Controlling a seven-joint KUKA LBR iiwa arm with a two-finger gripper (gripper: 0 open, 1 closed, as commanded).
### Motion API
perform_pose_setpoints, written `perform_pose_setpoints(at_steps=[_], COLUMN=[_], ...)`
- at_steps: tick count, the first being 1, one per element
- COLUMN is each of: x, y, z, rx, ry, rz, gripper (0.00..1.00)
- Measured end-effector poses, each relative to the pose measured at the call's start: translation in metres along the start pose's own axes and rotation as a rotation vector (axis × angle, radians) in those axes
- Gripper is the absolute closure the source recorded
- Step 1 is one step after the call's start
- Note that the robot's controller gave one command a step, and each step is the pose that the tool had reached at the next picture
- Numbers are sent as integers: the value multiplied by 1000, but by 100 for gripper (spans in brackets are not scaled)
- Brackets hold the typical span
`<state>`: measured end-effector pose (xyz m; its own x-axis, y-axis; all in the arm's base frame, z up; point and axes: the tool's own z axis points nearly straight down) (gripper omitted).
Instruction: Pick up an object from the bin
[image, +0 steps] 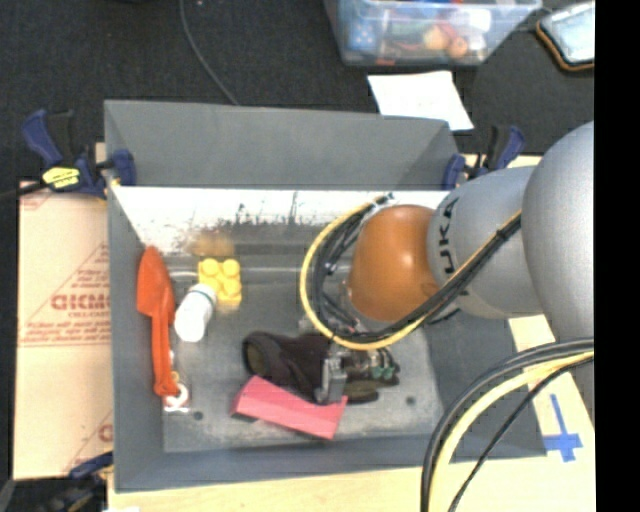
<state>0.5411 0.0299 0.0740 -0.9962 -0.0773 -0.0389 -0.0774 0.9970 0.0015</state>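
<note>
Two things lie closest to the gripper (340, 385): a dark, soft-looking lump (278, 358) near the middle of the bin floor, and a flat pink piece (285, 410) just in front of it, towards the near wall. The gripper sits low at the right end of both, touching or almost touching the pink piece's right corner and the dark lump's right edge. We cannot tell which of the two it is set on. We also cannot tell whether the tool is released or clenched, because the wrist and its orange cover (392, 262) hide that part from us. We see nothing clearly gripped.

We judge the step in hand to be the grasp itself, with the lift not yet begun. The next move calls for a firm closing on one item alone, then a straight rise. The dark lump and the pink piece overlap, so one may drag the other along.

Farther left, well apart from the gripper, we see a yellow studded block (221, 280), a white bottle (193, 313) touching it, and a long orange scoop (157, 320) along the left wall of the grey bin (270, 150).
</note>
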Motion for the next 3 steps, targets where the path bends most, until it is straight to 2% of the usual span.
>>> perform_pose_setpoints(at_steps=[1, 3], x=[5, 5], y=[7, 7], z=[2, -5], rx=[2, 2], ry=[17, 16], rz=[125, 126], gripper=[100, 100])
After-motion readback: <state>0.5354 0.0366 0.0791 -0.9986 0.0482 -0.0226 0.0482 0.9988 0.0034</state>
